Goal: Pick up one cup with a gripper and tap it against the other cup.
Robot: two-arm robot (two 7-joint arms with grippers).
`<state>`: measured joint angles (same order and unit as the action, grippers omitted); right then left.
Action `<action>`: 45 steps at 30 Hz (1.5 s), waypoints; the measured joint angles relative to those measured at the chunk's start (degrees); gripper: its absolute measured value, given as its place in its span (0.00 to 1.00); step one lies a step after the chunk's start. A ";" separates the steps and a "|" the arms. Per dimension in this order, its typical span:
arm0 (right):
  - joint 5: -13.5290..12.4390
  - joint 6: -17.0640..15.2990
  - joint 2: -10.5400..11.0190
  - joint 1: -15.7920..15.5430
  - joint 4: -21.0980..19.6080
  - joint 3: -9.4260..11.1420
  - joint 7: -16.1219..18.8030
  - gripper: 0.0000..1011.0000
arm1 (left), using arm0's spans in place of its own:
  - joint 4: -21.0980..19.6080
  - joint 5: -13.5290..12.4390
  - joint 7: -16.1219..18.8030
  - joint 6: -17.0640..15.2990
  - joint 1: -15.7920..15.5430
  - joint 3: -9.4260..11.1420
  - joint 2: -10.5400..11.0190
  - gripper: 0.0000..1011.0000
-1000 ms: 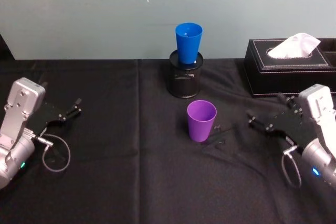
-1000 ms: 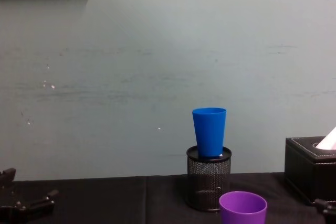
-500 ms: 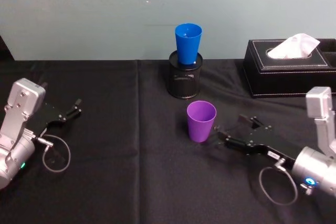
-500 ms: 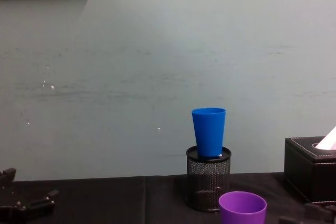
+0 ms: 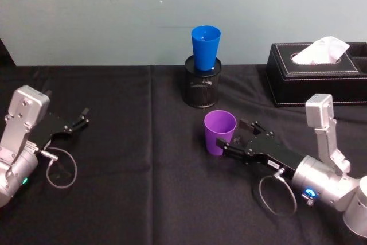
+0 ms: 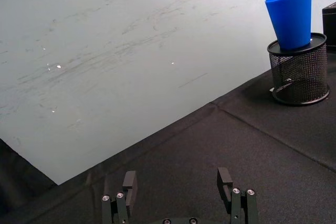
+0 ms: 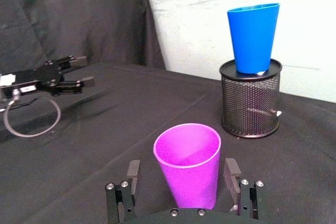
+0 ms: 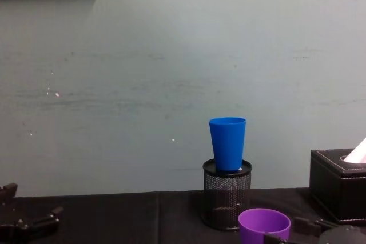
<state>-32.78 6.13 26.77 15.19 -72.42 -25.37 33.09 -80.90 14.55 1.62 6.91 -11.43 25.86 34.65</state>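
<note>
Purple cup point(image 5: 220, 132) ungrasped, flanked by parted jaws of right gripper point(image 5: 234, 135); lift and tap on blue cup point(image 5: 206, 47) not yet done. Left gripper point(image 5: 77, 121) parked leftward, jaws apart.

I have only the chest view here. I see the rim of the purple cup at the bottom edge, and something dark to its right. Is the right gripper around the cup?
Observer: Yes. In the right wrist view the purple cup stands between the open fingers of the right gripper, with a gap on each side.
Operator: Is the base of the cup on the table?
Observer: Yes. The head view shows it upright on the black cloth, apart from the mesh holder that carries the blue cup.
Operator: And the left gripper?
Observer: The left gripper is at the far left of the table, fingers open, away from both cups.
</note>
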 joint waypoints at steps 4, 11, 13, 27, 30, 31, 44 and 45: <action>0.83 1.17 -1.63 0.93 2.06 0.01 -0.14 0.99 | 0.00 0.00 0.00 0.00 0.00 0.00 0.00 0.99; 3.50 3.40 -4.58 2.79 5.90 -0.62 -0.13 0.99 | 0.00 0.00 0.00 0.00 0.00 0.00 0.00 0.99; 4.01 3.75 -5.05 3.17 6.77 -0.74 -0.13 0.99 | 0.00 0.00 0.00 0.00 0.00 0.00 0.00 0.99; 6.48 8.25 -8.78 5.72 13.06 0.27 0.85 0.99 | 0.00 0.00 0.00 0.00 0.00 0.00 0.00 0.99; 6.72 8.63 -9.09 5.73 13.17 0.72 0.98 0.99 | 0.00 0.00 0.00 0.00 0.00 0.00 0.00 0.99; 6.76 8.69 -9.13 5.73 13.16 0.82 0.99 0.99 | 0.00 0.00 0.00 0.00 0.00 0.00 0.00 0.99; 9.11 7.21 -9.05 5.20 11.81 1.61 0.79 0.78 | 0.00 0.00 0.00 0.00 0.00 0.00 0.00 0.99; 9.21 7.13 -9.02 5.17 11.71 1.65 0.78 0.77 | 0.00 0.00 0.00 0.00 0.00 0.00 0.00 0.99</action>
<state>-23.57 13.26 17.75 20.36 -60.71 -23.72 33.86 -80.90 14.55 1.62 6.91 -11.43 25.86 34.64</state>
